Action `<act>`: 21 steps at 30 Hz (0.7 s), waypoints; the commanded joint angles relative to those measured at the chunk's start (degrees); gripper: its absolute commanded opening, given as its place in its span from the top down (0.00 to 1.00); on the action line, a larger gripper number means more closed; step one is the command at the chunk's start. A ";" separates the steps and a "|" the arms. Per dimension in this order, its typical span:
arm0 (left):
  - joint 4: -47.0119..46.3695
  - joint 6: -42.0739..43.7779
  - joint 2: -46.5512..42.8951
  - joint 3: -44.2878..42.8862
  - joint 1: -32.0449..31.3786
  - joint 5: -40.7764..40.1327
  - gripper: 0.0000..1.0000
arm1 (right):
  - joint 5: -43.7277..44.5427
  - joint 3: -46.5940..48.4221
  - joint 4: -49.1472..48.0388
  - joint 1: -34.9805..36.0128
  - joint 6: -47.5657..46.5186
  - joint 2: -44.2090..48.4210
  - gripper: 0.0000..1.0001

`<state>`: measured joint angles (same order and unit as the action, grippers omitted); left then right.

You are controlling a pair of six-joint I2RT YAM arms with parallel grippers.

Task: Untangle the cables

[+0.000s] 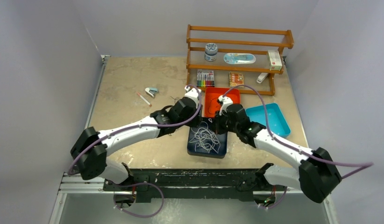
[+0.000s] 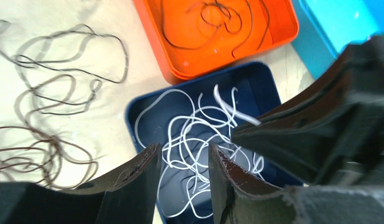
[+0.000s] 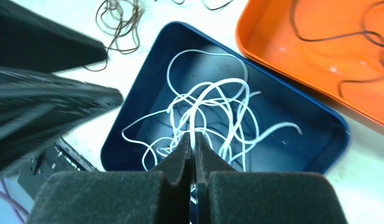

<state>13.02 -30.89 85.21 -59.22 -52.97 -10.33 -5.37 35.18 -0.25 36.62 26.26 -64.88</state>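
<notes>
A white cable point(image 1: 206, 138) lies in curly loops in a dark blue tray point(image 1: 192, 148). My right gripper point(image 3: 193, 140) is shut on one strand of the white cable point(image 3: 213, 107), just above the blue tray point(image 3: 134, 98). My left gripper point(image 2: 184, 148) is open and empty, hovering over the white cable point(image 2: 190, 135) in the blue tray point(image 2: 134, 116). A black cable point(image 2: 213, 18) lies in the orange tray point(image 2: 274, 32). Dark brown and black cables point(image 2: 50, 154) lie loose on the table left of the trays. In the top view both grippers, left point(image 1: 202, 122) and right point(image 1: 219, 125), meet over the blue tray's far end.
A teal tray point(image 1: 274, 119) sits right of the orange tray point(image 1: 213, 95). A wooden shelf point(image 1: 236, 44) with small items stands at the back. A marker pack point(image 1: 205, 77) is on the shelf; a pen point(image 1: 143, 99) and a small stapler-like thing point(image 1: 151, 92) lie on the table.
</notes>
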 commanded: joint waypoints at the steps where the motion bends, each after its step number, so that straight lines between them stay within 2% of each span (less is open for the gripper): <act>1: 0.12 0.20 -6.29 -1.45 1.03 -9.34 0.58 | -10.02 1.65 -7.96 -0.04 -6.08 -6.95 1.00; 7: 2.44 0.53 -10.52 -0.83 4.72 -14.62 0.57 | -11.89 5.04 -7.94 1.04 -9.39 -17.77 1.00; 12: 3.00 0.11 -12.64 0.61 7.87 -14.28 0.57 | -6.80 8.30 -4.92 4.79 -11.32 -22.59 0.99; 16: 3.23 -0.36 -13.00 1.10 8.60 -14.97 0.56 | -3.84 9.21 -4.57 5.13 -11.34 -20.29 0.89; 21: 4.43 -1.40 -12.64 1.10 9.47 -17.71 0.55 | 0.79 11.01 -1.91 5.13 -11.58 -15.64 0.62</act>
<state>17.32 -30.98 73.78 -58.24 -44.47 -24.53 -9.50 42.72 -3.86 41.93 15.88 -84.88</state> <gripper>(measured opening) 0.442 0.317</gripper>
